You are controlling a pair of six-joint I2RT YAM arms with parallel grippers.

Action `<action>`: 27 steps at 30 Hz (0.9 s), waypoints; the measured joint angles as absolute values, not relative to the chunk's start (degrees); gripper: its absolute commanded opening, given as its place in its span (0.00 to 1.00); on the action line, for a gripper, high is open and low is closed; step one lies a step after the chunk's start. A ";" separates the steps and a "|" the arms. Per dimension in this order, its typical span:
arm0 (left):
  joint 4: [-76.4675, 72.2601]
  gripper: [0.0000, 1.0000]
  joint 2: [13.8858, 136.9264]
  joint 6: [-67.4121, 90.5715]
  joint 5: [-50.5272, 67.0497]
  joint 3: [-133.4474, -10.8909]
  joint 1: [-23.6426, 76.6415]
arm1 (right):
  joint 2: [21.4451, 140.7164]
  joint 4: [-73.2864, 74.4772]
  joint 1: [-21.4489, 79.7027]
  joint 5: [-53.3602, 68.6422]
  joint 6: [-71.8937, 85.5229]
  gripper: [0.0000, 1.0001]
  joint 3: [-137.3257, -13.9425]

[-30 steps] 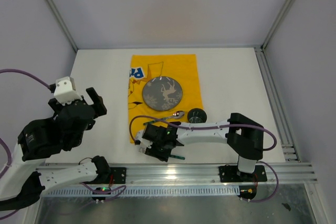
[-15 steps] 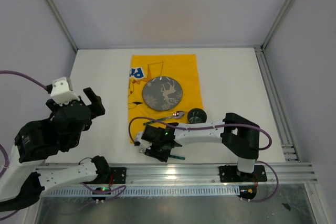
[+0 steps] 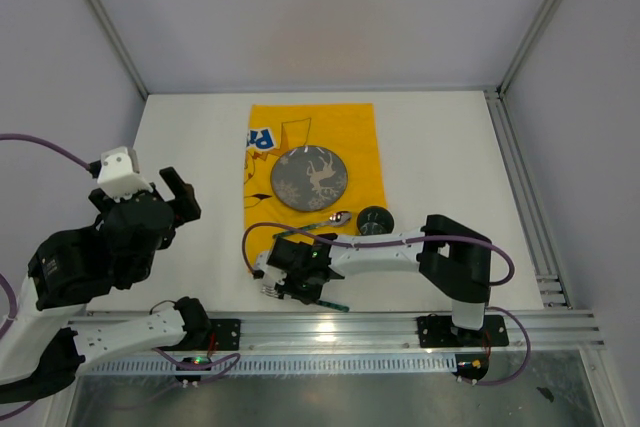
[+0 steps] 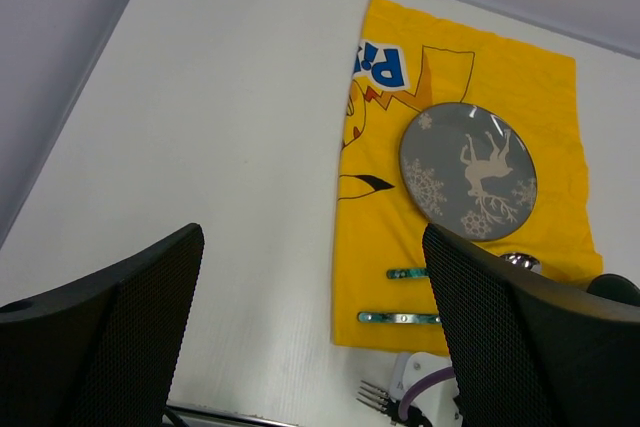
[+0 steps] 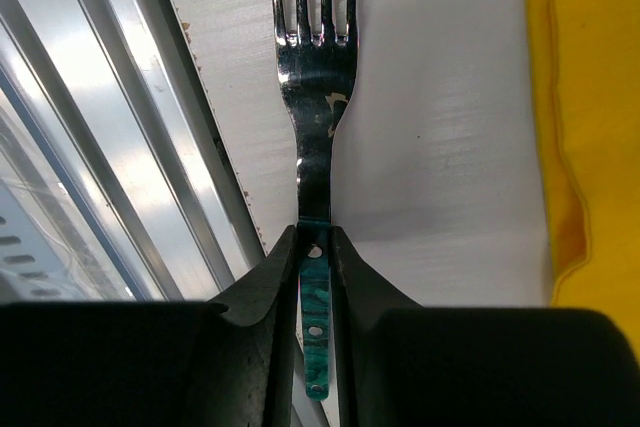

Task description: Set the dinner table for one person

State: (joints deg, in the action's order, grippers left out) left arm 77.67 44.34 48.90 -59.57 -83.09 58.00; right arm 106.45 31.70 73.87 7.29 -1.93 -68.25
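Top external view: the worktop (image 3: 430,167) is a large, flat, matte white rectangle ahead of both arm bases. The right hand (image 5: 316,247) grips a fork (image 5: 312,67) by its green handle at the near edge. The left hand (image 4: 310,277) hangs spread wide over the left side.

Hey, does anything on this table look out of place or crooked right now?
Mostly the fork: the right gripper holds its teal handle, with the tines over the bare dinner table by the near-edge rail, off the yellow cloth. The spoon lies slanted beside the plate.
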 measured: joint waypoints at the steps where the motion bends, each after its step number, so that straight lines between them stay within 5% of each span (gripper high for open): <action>1: 77.67 0.92 44.34 48.88 -59.51 -83.09 58.00 | 106.45 31.68 73.87 7.40 -1.98 0.11 -68.25; 10: 77.67 0.92 44.34 48.77 -59.40 -83.09 58.00 | 106.45 31.68 73.87 7.70 -2.48 0.03 -68.25; 27: 77.67 0.84 44.49 48.38 -58.02 -81.21 58.00 | 102.21 35.66 71.77 6.37 1.52 0.03 -72.90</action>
State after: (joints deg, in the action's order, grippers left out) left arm 77.67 44.49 48.38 -58.02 -81.21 58.00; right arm 102.21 35.66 71.77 6.37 1.52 -72.90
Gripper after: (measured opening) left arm 0.836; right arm 0.189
